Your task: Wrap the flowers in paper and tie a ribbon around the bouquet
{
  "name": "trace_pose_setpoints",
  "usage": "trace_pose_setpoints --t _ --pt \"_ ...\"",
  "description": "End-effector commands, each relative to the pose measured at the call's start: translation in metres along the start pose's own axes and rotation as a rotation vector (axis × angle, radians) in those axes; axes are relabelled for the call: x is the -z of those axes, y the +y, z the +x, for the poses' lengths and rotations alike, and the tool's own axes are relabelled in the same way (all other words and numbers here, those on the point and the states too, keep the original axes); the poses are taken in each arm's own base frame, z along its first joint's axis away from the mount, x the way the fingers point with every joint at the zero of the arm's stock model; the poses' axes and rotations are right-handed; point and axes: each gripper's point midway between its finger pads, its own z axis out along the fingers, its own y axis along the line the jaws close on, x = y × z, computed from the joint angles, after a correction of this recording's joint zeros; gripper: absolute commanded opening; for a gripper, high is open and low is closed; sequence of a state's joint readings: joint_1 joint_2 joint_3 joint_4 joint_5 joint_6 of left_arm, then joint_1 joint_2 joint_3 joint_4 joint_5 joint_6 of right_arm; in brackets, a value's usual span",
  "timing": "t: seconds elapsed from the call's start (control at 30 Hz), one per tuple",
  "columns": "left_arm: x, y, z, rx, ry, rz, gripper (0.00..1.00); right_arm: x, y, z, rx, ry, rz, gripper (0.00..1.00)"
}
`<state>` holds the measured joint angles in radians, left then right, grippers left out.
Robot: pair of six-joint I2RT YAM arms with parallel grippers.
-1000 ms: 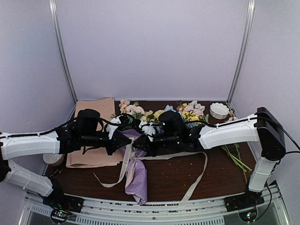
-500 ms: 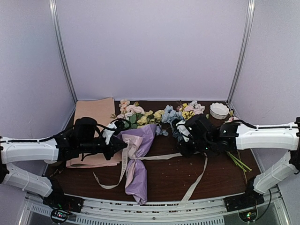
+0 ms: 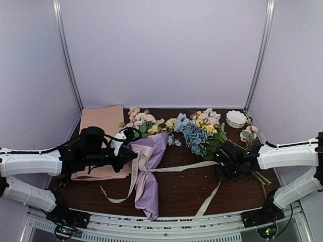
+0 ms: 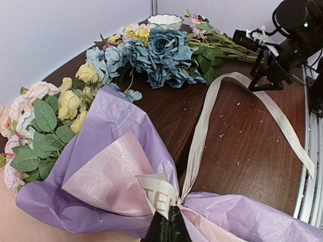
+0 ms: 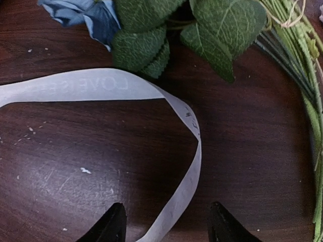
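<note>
Closed in on three sides by plain pale lilac panels: back wall [image 3: 161, 50], left wall [image 3: 30, 75], right wall [image 3: 298, 65]. Joined at the rear corners by two slim silver posts, left post [image 3: 68, 60] and right post [image 3: 260, 55], both slanted in the overhead view. Below, a dark brown wooden table [image 3: 176, 194], grain showing, dotted with small pale crumbs [image 5: 86, 170]. Edged along the near side by a ridged metal rail [image 3: 166, 233]. Lit softly and evenly, with a faint sheen on the wood

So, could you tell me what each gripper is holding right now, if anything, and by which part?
The left gripper pinches the ribbon at the waist of the bouquet. The right gripper is open, holding nothing.
</note>
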<state>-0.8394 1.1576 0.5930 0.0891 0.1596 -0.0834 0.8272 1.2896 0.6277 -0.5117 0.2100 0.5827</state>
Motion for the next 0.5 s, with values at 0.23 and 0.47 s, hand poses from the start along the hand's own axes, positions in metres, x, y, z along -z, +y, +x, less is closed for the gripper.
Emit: trace_pose_setpoints --t 0.23,0.47 --pt "0.012 -0.003 -0.018 -0.013 -0.087 -0.023 0.00 -0.023 0.000 0.019 -0.104 0.076 -0.082 0.23" --pt "0.019 -0.005 -0.017 -0.012 -0.102 -0.040 0.00 0.018 0.023 -0.024 0.028 -0.050 -0.212 0.00"
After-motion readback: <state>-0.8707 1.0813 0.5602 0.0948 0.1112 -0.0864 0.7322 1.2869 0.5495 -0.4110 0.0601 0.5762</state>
